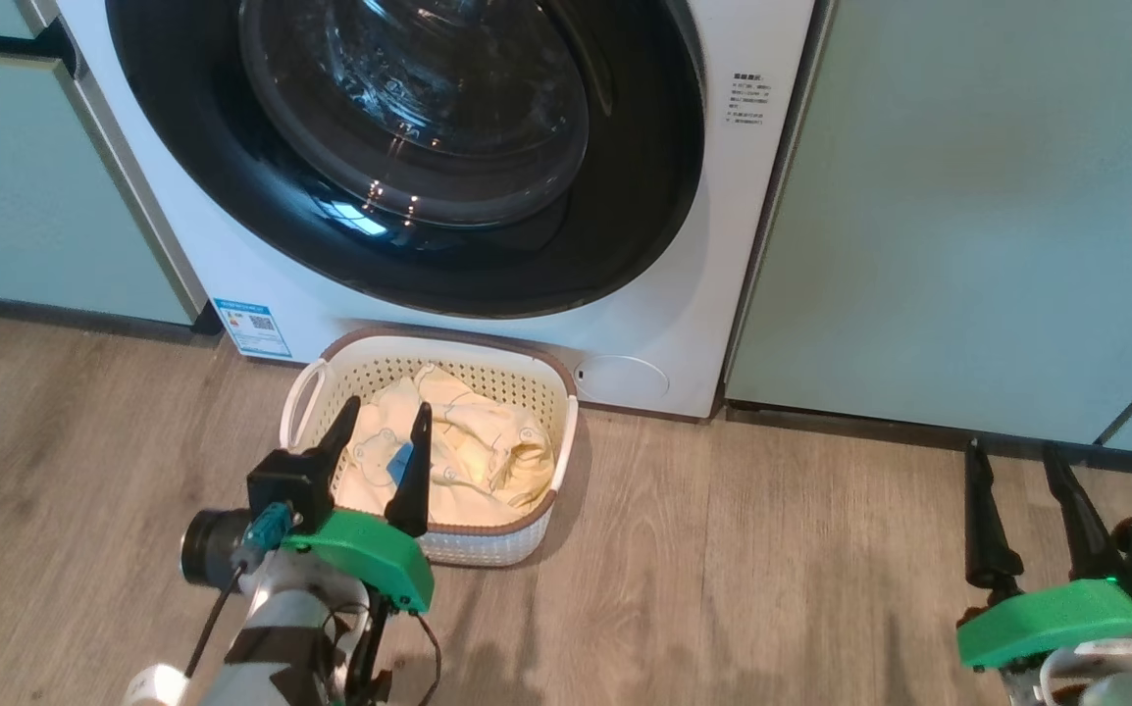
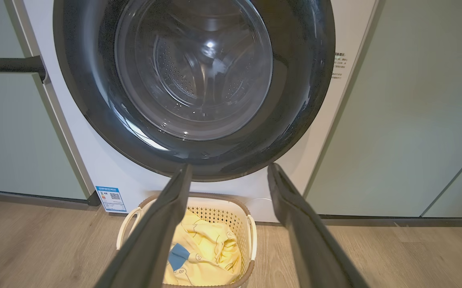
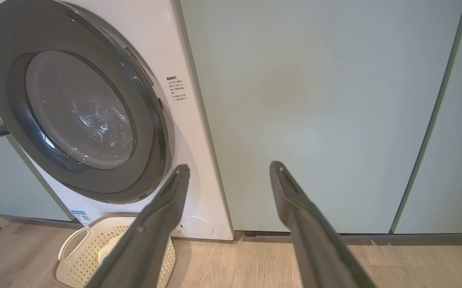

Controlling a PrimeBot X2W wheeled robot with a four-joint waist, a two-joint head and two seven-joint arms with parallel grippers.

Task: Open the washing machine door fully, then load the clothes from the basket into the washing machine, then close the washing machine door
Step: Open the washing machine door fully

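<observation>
The left gripper (image 1: 386, 404) hovers low over the wooden floor (image 1: 772, 588), its 2 dark fingers spread wide and holding nothing. Just beyond and beneath its fingertips sits the basket (image 1: 448, 345), on the floor right against the foot of the washing machine (image 1: 694, 314). The clothes (image 1: 488, 451) lie heaped inside it, pale yellow, with a small blue patch (image 1: 395, 461) showing between the 2 fingers in the head view. Past the basket and above the left gripper's line, the washing machine door (image 1: 625, 216) is slightly ajar, its glossy black rim standing out from the white front. The perforated drum shows through the glass in the left wrist view. A blue sticker (image 1: 252, 327) sits on the machine's lower corner, off to the left gripper's left.

Over to the right gripper (image 1: 1012, 448): its fingers are splayed apart too, empty, above bare floor well to the right of the basket. Straight ahead of it stands a pale green cabinet door (image 1: 968, 216). The washing machine and its door lie ahead to its left, and the basket sits low to its left, well apart from it. Both grippers hang clear of the basket and the door.
</observation>
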